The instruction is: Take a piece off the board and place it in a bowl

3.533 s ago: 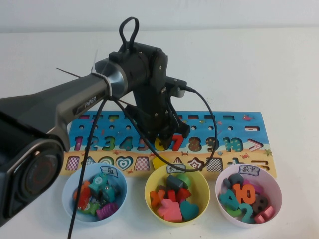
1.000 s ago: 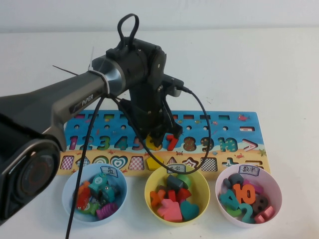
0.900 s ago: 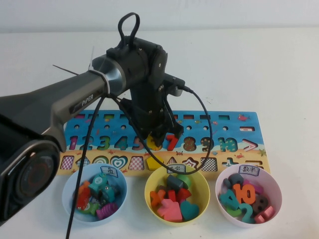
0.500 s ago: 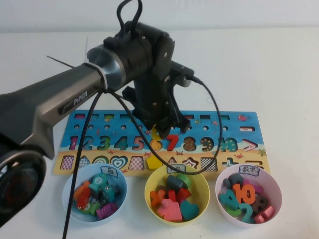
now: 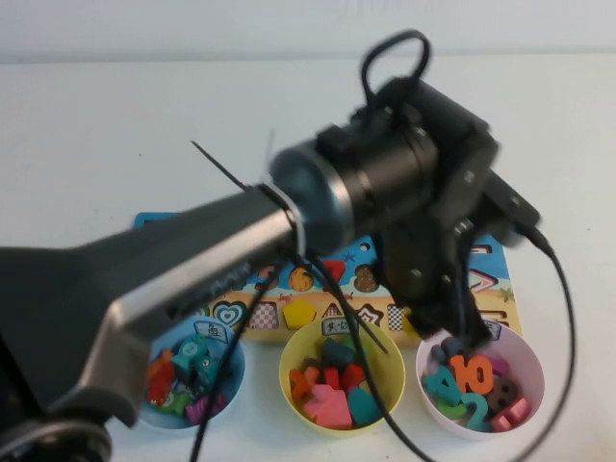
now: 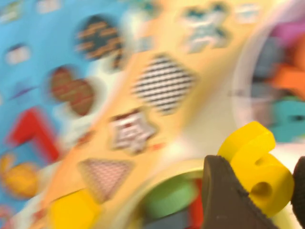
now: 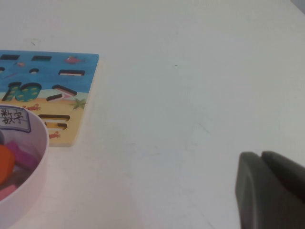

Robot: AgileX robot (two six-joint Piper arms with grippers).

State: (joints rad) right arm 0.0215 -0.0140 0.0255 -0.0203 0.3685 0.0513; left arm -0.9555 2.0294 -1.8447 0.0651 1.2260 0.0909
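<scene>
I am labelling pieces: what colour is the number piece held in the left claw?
Bright yellow: the number 6 piece in the left claw, seen best in the left wrist view.

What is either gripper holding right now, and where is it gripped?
The left gripper pinches the yellow "6" piece across its round lower loop, near the pink bowl. The right gripper holds nothing.

The board (image 5: 500,274) is lying flat across the table (image 5: 115,106), and three bowls are sitting in a row just in front of its near edge — one bowl (image 5: 164,371) on the left, a second bowl (image 5: 385,371) in the middle, the third bowl (image 5: 525,361) on the right. Each is holding loose pieces. The left gripper (image 5: 462,337) is hanging over the board's near edge, just above the right bowl's far rim, with the piece (image 6: 257,167) pinched between its fingers. The right gripper (image 7: 269,188) is sitting low over bare table — well to the right of the board.
</scene>
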